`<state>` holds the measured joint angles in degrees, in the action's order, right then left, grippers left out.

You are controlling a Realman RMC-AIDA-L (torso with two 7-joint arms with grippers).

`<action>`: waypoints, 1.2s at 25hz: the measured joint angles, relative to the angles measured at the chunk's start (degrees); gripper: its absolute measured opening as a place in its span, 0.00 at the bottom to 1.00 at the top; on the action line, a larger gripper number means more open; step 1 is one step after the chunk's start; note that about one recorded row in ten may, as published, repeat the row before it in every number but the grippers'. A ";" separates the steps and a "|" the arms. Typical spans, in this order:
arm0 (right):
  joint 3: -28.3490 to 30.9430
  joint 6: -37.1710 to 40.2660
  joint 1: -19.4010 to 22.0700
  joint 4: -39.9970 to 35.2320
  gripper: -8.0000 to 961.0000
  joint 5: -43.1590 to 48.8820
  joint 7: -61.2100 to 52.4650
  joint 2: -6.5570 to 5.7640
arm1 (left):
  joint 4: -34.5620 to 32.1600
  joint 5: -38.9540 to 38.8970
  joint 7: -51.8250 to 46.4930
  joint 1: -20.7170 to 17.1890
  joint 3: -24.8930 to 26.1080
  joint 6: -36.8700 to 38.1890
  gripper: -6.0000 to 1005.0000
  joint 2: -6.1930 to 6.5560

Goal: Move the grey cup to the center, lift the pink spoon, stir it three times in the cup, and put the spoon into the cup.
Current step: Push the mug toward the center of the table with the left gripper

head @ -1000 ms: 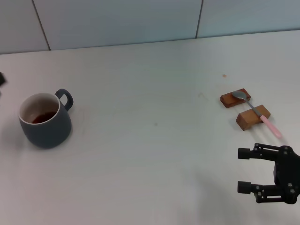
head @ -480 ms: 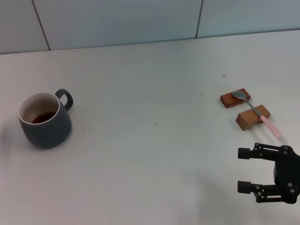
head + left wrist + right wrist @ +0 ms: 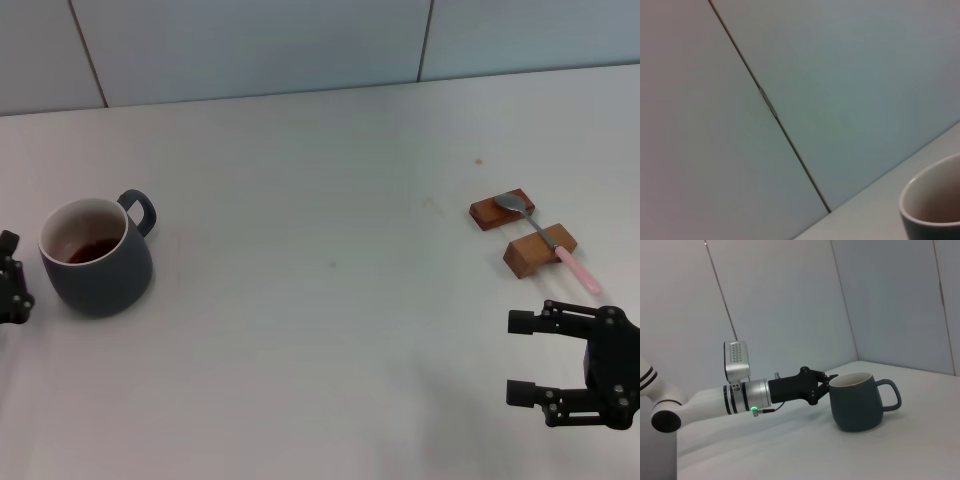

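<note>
The grey cup (image 3: 96, 259) stands upright at the left of the white table (image 3: 320, 300), handle toward the back right, with brown residue inside. My left gripper (image 3: 14, 278) is at the left edge of the head view, just beside the cup. The right wrist view shows the left gripper (image 3: 824, 389) shut, close to the side of the cup (image 3: 860, 402) away from its handle. The cup's rim (image 3: 935, 205) shows in the left wrist view. The pink spoon (image 3: 548, 241) lies across two brown wooden blocks at the right. My right gripper (image 3: 515, 361) is open and empty, in front of the spoon.
The two wooden blocks (image 3: 502, 210) (image 3: 538, 252) sit close together at the right, with the spoon's pink handle sticking out toward my right gripper. A tiled wall (image 3: 300, 45) runs along the table's back edge.
My left gripper has come into the head view at the left edge, next to the cup. The cup, the spoon and the right gripper have not moved.
</note>
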<state>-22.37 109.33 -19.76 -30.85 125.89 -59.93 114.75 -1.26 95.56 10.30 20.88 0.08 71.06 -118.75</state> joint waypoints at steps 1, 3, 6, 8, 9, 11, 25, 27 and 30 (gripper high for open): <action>0.00 0.00 -0.01 0.01 0.85 -0.01 -0.01 0.00 | 2.18 -0.15 2.43 0.57 1.48 -1.75 0.00 -0.06; -0.01 0.00 -0.01 0.05 0.85 -0.02 -0.01 0.02 | 3.44 -0.15 2.87 1.07 1.71 -2.50 0.00 -0.08; -0.02 0.00 -0.01 0.10 0.85 -0.04 -0.01 0.03 | 4.51 -0.18 2.97 1.67 1.76 -3.16 0.00 -0.11; -0.03 0.00 -0.01 0.09 0.85 -0.04 -0.02 0.04 | 5.16 -0.16 3.02 2.19 1.78 -3.60 0.00 -0.16; -0.04 0.00 -0.01 0.10 0.85 -0.04 -0.02 0.04 | 5.54 -0.09 3.03 2.42 1.77 -3.86 0.00 -0.17; -0.04 0.00 -0.01 0.10 0.85 -0.04 -0.01 0.04 | 6.24 0.13 3.07 2.90 1.50 -4.33 0.00 -0.17; -0.04 0.08 0.23 0.20 0.85 -0.04 -0.01 0.04 | 14.65 4.72 3.17 8.77 0.94 -8.82 0.00 -0.32; -0.04 0.12 0.28 0.25 0.85 -0.03 -0.01 0.04 | 14.65 4.72 3.17 8.77 0.94 -8.82 0.00 -0.32; -0.04 0.14 0.31 0.37 0.85 -0.03 -0.01 0.04 | 18.16 5.64 3.19 11.28 0.99 -11.96 0.00 -0.38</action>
<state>-22.41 109.46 -19.45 -30.48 125.86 -59.94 114.79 16.90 101.20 13.49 32.16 1.07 59.10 -119.13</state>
